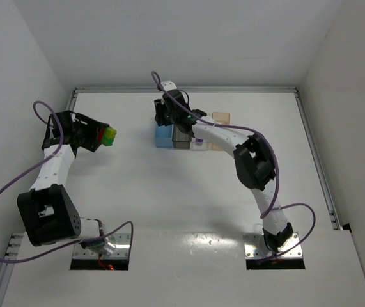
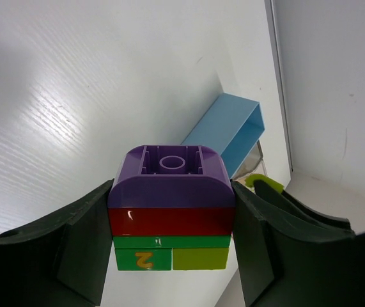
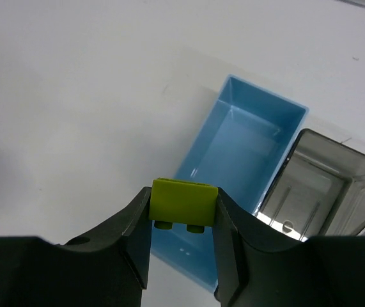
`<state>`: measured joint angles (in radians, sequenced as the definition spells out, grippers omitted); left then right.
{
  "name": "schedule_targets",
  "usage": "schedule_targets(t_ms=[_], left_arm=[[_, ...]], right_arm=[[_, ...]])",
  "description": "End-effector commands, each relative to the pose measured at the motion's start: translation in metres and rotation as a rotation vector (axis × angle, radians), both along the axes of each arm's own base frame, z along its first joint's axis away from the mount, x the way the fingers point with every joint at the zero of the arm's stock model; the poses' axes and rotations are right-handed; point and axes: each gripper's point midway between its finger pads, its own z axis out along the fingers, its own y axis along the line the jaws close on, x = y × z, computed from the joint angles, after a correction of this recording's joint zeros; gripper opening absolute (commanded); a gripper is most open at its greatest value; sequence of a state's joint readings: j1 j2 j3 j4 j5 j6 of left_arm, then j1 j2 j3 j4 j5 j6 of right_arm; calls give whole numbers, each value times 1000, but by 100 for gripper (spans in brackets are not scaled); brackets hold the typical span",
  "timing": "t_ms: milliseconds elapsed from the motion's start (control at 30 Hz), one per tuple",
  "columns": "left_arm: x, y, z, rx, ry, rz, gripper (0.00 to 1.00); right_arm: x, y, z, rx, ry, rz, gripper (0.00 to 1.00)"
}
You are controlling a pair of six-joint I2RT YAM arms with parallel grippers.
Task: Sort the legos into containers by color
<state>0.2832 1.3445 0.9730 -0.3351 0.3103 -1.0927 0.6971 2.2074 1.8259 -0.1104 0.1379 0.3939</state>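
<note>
Our left jaws snug on a purple-topped brick stack point(image 2: 169, 217), right jaws snug on a yellow-green brick point(image 3: 184, 203).

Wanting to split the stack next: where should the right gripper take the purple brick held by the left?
Grip the purple brick by its flat faces, camera side and opposite, coming from the outer end of the stack: the left gripper jaws flank its rounded sides. The right gripper should probably drop its yellow-green brick first.
</note>
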Motion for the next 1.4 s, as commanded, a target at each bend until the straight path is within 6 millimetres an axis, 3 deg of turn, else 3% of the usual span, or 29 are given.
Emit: schedule_targets(t_ms=[0,67,133,167,267,400,467,500,533,633,667,800,867,900,1100,1133,1300,1367], left_arm=[[4,0,14,18,-53,-19,0],[5,1,11,15,-44,-20,0],[5,1,11,15,-44,-20,0],[5,1,11,15,-44,-20,0],[7,1,11,15,-44,-20,0],[7,-4,12,10,-46,-36,0],[7,-4,12,10,-46,-36,0],[6,-4,15,12,-54,-36,0],[6,-8,15,12,-54,-45,0],[3,-10,16,9,-67,-53,0],[3,-14,16,8,-67,-64,0],[-2,-23,15,8,-68,-84,0],[-1,-26,15,14,-67,-86,0],[-3,-26,10,11,-56,-87,0],[-3,-32,8,16,-55,-99,0],[-3,-32,8,16,-55,-99,0],[-2,-39,6,16,-55,-118,0],[-2,-43,6,15,-55,-130,0]], right_arm=[[15,0,-12,-41,-31,-36,13],[21,-3,-9,-38,-34,-46,17],[21,-3,-17,-47,-24,-45,30],[21,-3,-17,-40,-20,-50,43],[23,-6,-17,-48,-26,-69,60],[24,-5,-7,-33,-43,-69,69],[12,2,-3,2,-15,-12,69],[10,4,16,56,-20,4,69],[3,10,21,92,-6,46,69],[-32,42,50,273,80,267,69],[-53,54,53,329,131,385,69],[-85,78,67,430,188,511,70],[-87,85,69,457,199,510,72],[-86,86,60,458,223,501,73],[-105,111,72,490,231,576,76],[-109,116,66,490,249,578,77],[-111,125,70,499,237,603,80],[-116,130,57,489,258,608,80]])
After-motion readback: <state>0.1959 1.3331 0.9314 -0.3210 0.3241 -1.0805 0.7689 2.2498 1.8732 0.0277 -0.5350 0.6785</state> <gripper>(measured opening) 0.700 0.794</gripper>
